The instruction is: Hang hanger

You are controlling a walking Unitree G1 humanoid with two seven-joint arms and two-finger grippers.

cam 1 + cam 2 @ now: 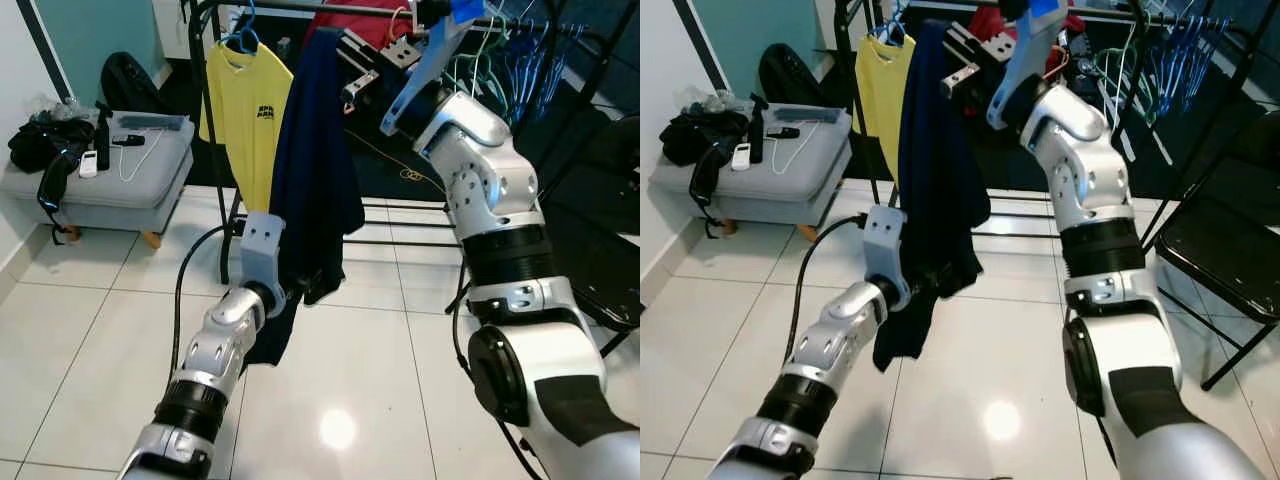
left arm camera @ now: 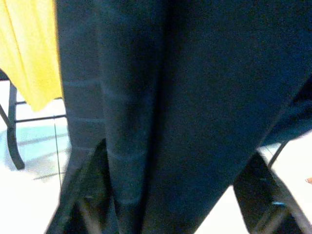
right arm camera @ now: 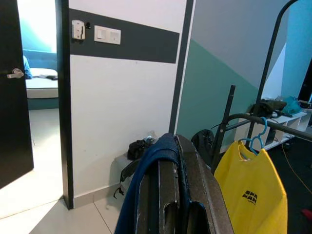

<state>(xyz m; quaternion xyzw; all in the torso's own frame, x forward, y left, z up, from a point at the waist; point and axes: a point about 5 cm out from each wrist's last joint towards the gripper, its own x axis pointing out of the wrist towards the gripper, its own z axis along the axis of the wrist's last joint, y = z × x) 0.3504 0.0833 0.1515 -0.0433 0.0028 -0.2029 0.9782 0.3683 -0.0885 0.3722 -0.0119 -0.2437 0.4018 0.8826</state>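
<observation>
A navy shirt (image 1: 315, 170) hangs from my raised right gripper (image 1: 352, 68) just in front of the black rack rail (image 1: 290, 8). In the right wrist view the two fingers (image 3: 165, 195) are pressed together with the navy collar (image 3: 156, 151) draped over them. Any hanger inside the shirt is hidden by cloth. My left gripper (image 2: 175, 156) sits low at the shirt's hem, its fingers (image 2: 87, 195) spread wide with the cloth hanging between them. A yellow shirt (image 1: 247, 100) hangs on a blue hanger (image 1: 245, 38) on the rail to the left.
Several bare hangers (image 1: 500, 55) and a red garment (image 1: 360, 20) hang on the rail's right part. A grey ottoman (image 1: 110, 175) with a remote and cables stands at the left wall. A black folding chair (image 1: 1230, 250) is on the right. White floor tiles (image 1: 90, 330) lie below.
</observation>
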